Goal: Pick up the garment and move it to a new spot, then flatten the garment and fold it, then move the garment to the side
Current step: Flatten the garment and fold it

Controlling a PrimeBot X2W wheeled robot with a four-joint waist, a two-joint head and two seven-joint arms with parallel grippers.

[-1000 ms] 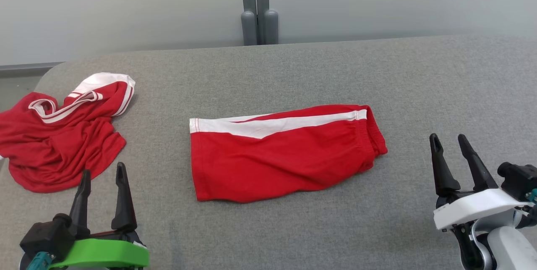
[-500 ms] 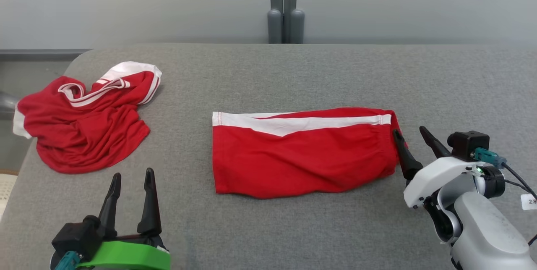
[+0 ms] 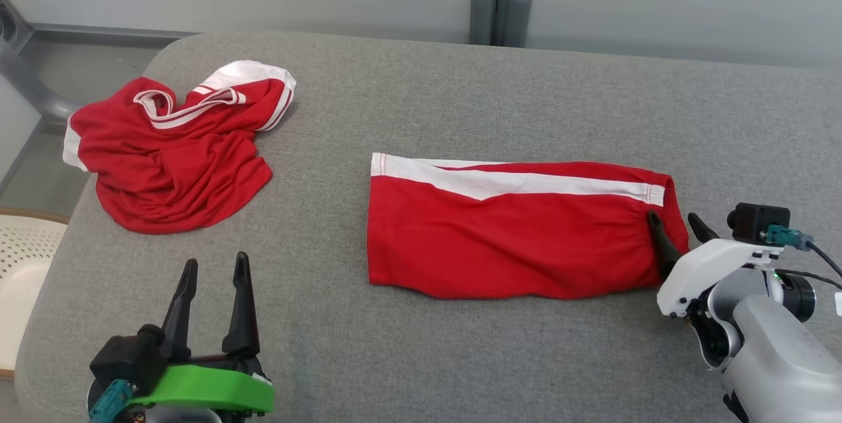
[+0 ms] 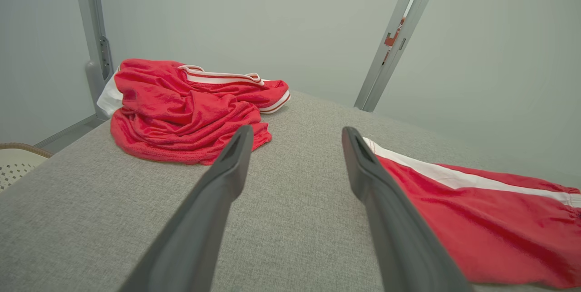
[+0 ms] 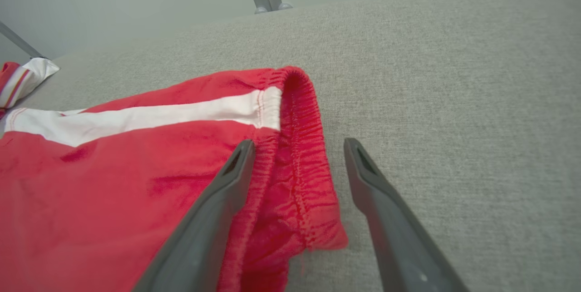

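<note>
Red shorts (image 3: 520,225) folded flat near the middle of the grey pad (image 3: 460,94), white stripe along the far edge, waistband (image 5: 299,146) end toward the right. Right gripper (image 3: 672,216) spread wide and low at that waistband, one finger over red cloth, the other over bare pad; nothing pinched yet, contact with the cloth impossible to tell. Left gripper (image 3: 216,260) spread too, empty, near the front edge, well apart from the shorts. Probably lining up for the move to the side. Main risk: closing on the top layer alone and peeling the fold open on the lift. Could also drag the bunched elastic and wrinkle the flat panel if pulled from one end with no support at the other. Worth steering clear of the crumpled red shirt (image 3: 174,153) at far left, to avoid tangling the two.
</note>
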